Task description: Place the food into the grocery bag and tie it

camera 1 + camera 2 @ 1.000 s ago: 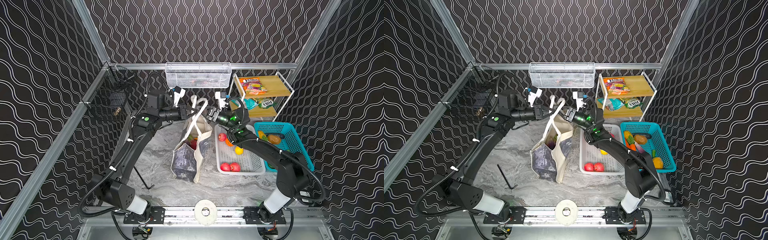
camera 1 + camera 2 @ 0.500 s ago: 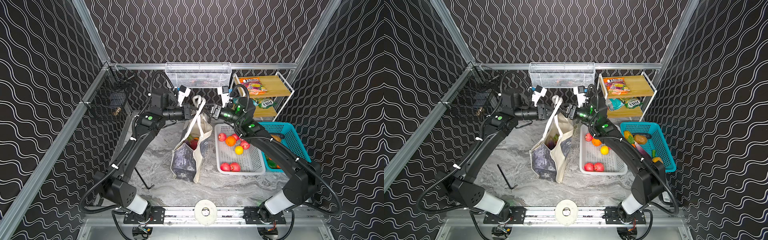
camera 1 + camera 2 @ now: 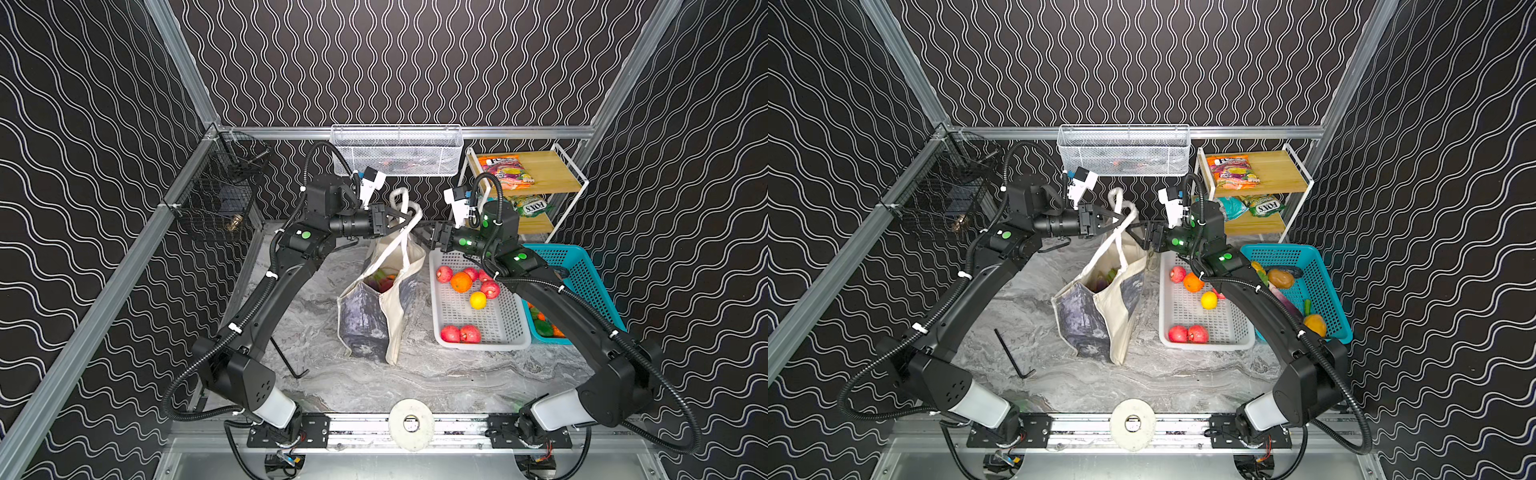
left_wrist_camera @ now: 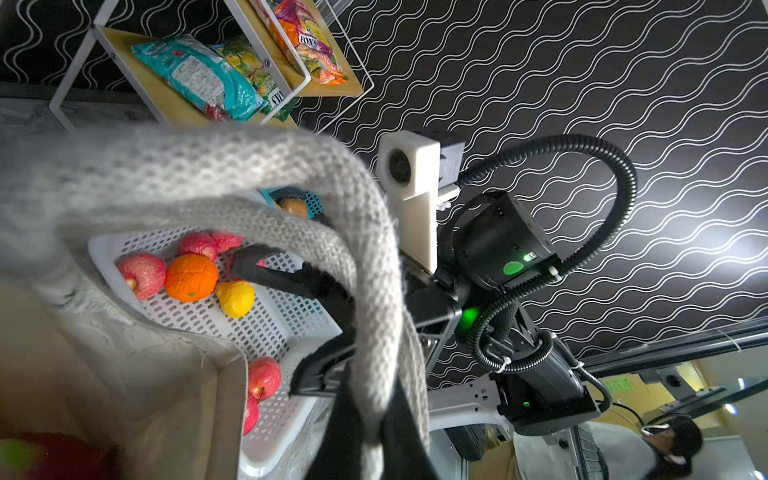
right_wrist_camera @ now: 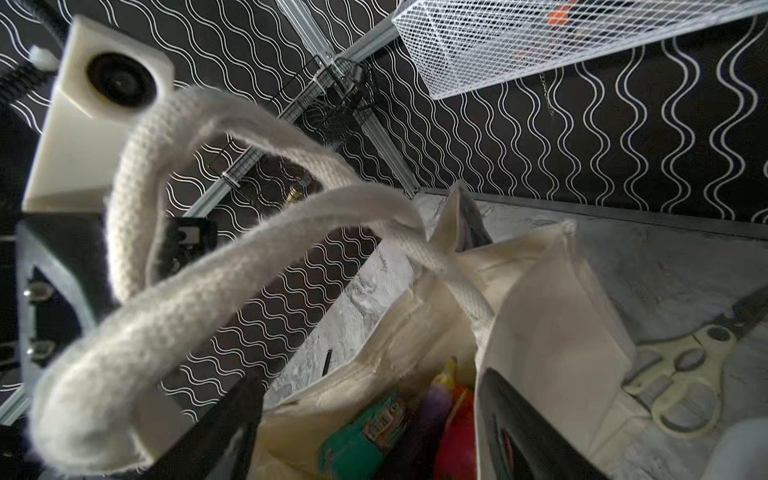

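Observation:
The cream grocery bag (image 3: 374,320) (image 3: 1088,320) stands mid-table, mouth open, its loop handles (image 3: 401,199) (image 3: 1121,201) pulled up. My left gripper (image 3: 405,218) (image 3: 1115,218) (image 4: 372,399) is shut on a handle (image 4: 374,291). My right gripper (image 3: 422,237) (image 3: 1138,232) (image 5: 370,382) hangs open just right of the handles, over the bag's mouth, holding nothing. Food inside the bag: a teal packet (image 5: 361,432), a purple eggplant (image 5: 432,407) and a red piece (image 5: 457,428). Apples, an orange (image 3: 460,281) and a lemon (image 3: 478,300) lie in the white basket.
The white basket (image 3: 482,345) and a teal basket (image 3: 582,266) of produce sit right of the bag. A shelf (image 3: 548,170) with snack packets stands back right. A mesh basket (image 3: 397,149) hangs on the back wall. An Allen key (image 3: 286,357) and scissors (image 5: 681,382) lie on the table.
My right jaws have spread wide and that arm has lifted its elbow. My left gripper has carried the handle a little to the right.

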### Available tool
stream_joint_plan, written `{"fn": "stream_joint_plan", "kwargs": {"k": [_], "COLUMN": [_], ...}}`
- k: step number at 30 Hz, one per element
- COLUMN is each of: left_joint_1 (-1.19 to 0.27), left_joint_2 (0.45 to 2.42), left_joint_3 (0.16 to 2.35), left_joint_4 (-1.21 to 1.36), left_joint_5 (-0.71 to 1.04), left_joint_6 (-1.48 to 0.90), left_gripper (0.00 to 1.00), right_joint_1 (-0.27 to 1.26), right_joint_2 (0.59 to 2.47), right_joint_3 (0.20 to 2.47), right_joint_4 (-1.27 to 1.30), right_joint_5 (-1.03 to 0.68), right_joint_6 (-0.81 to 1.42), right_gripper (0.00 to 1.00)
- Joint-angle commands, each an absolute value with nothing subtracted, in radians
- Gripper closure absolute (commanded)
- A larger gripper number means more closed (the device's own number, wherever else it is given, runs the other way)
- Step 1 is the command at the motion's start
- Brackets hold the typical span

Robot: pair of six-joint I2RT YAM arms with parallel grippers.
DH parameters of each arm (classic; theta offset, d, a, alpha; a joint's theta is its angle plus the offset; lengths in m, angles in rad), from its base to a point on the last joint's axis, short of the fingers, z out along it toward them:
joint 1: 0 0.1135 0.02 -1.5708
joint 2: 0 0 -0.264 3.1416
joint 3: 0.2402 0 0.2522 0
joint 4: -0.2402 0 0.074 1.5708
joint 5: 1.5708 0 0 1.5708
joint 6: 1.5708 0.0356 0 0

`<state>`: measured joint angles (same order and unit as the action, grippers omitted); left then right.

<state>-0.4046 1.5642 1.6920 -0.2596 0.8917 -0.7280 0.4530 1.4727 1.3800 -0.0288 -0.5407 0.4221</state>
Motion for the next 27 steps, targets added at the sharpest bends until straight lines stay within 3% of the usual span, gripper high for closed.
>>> {"fn": "stream_joint_plan", "kwargs": {"k": [1, 10, 14, 22, 27], "left_joint_1": [-0.406, -0.412, -0.412, -0.414, -0.414], "left_joint_2": [1.564, 1.57, 1.574, 1.567, 1.56], "left_joint_3": [1.701, 1.691, 1.694, 1.68, 1.666], "left_joint_4": [-0.144, -0.131, -0.128, -0.145, -0.147], "left_joint_5": [0.928, 0.936, 0.936, 0.934, 0.933], "left_joint_6": [-0.759, -0.768, -0.77, -0.759, -0.756], "left_gripper": [1.0, 1.0, 1.0, 1.0, 1.0], "right_joint_1": [0.442, 0.442, 0.442, 0.442, 0.443], "right_joint_2": [1.462, 1.47, 1.469, 1.496, 1.522], "right_joint_3": [1.365, 1.386, 1.316, 1.17, 1.159], "right_joint_4": [-0.044, -0.068, -0.012, 0.361, 0.464], "right_joint_5": [-0.535, -0.544, -0.586, -0.864, -0.915], "right_joint_6": [0.388, 0.37, 0.374, 0.415, 0.403], "right_gripper": [0.16, 0.17, 0.23, 0.38, 0.41]}}
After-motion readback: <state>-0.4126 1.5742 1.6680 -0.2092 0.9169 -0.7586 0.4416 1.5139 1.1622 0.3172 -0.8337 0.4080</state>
